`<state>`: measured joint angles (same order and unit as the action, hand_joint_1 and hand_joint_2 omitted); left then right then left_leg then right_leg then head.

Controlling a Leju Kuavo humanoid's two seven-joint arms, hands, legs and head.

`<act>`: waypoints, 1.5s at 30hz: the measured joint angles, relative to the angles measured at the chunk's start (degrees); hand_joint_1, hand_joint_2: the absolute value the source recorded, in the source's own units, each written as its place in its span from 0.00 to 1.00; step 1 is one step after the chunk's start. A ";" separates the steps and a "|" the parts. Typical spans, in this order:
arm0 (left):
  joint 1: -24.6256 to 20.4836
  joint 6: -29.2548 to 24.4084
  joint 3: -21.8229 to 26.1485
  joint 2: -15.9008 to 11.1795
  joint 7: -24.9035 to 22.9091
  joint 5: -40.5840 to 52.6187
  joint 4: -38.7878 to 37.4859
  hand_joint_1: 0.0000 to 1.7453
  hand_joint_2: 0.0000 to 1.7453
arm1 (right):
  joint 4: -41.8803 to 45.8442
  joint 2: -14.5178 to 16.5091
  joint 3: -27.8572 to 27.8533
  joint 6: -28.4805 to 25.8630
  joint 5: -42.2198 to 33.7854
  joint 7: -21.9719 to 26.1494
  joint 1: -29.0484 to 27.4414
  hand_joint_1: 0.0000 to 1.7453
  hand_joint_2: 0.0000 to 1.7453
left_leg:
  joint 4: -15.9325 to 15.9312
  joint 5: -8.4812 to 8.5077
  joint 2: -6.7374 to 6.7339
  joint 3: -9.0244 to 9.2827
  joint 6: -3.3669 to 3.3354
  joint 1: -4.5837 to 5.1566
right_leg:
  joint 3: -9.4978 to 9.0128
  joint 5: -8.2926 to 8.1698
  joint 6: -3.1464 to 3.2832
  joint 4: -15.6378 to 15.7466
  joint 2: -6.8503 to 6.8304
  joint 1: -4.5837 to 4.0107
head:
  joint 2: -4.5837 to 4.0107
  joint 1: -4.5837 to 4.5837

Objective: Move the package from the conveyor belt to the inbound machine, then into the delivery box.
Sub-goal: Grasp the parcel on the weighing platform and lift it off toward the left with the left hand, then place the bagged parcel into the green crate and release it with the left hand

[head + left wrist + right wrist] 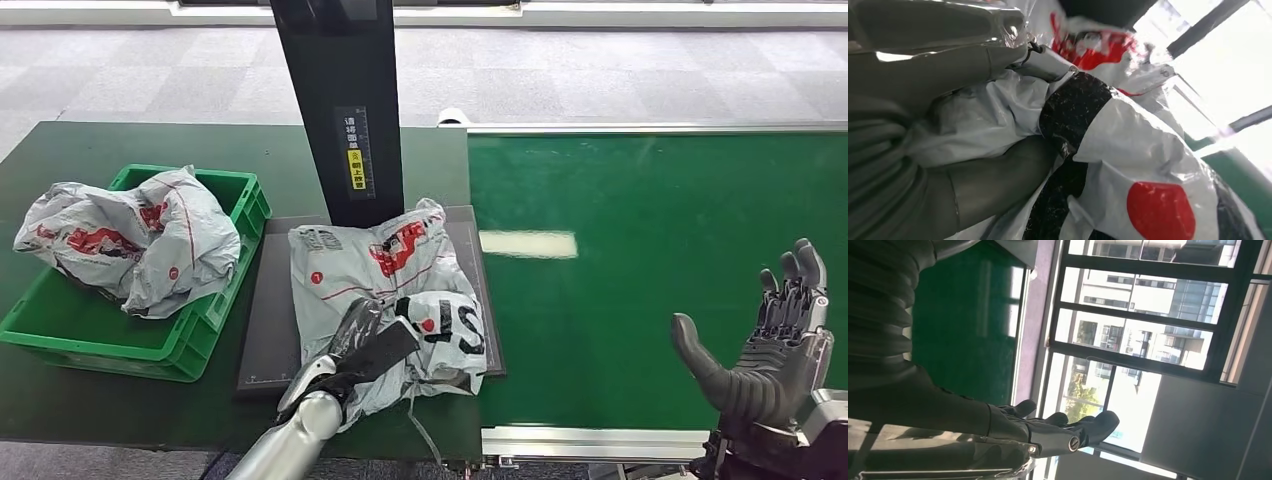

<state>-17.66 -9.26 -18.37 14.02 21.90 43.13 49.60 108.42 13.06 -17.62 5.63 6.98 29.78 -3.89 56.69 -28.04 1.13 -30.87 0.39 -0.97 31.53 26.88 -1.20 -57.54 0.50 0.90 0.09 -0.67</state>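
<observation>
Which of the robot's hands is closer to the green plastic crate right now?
Left. The left hand grips the grey plastic mail bag on the dark platform beside the green plastic crate; the right hand is held open over the green conveyor belt.

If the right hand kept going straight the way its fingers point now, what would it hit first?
Probably nothing nearby. The right hand is open, fingers pointing up and away over the conveyor belt, which is bare along that line. Its wrist view looks on toward windows, so the way seems free, though depth is unclear.

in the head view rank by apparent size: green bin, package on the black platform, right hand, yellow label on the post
1. green bin and package, too close to rank
2. right hand
3. yellow label
</observation>
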 joint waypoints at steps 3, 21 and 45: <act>4.03 -1.02 2.50 -0.51 4.60 -10.69 11.90 1.00 1.00 | 0.11 0.15 -0.16 -0.82 -0.35 0.06 -0.31 0.00 1.00 | 0.01 0.01 -0.14 -0.38 0.00 -0.02 | 0.42 -0.03 0.02 -0.03 0.10 -0.01 | 0.00 -0.01; 9.94 -22.95 12.57 -11.69 17.32 -31.20 59.05 1.00 1.00 | 0.17 0.95 -0.05 -4.29 -3.24 2.09 -3.95 0.00 1.00 | 0.00 -0.03 -0.20 -0.73 0.06 -0.11 | 0.83 0.02 0.12 -0.03 0.17 -0.09 | 0.00 0.00; -28.13 -19.40 26.87 -23.07 -23.87 13.61 -19.96 0.00 1.00 | -0.49 0.85 0.03 -3.25 -5.34 0.81 -3.66 0.00 1.00 | 0.00 0.28 -0.49 -0.93 0.29 -0.17 | 1.22 -0.33 0.41 -0.17 0.49 -0.18 | 0.00 0.00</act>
<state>-45.79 -28.66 8.50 -9.05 -1.97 56.75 29.65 107.93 13.91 -17.59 2.38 1.64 30.59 -7.54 56.69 -27.76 0.64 -31.80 0.69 -1.15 32.74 26.54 -0.79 -57.71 0.99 0.72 0.09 -0.67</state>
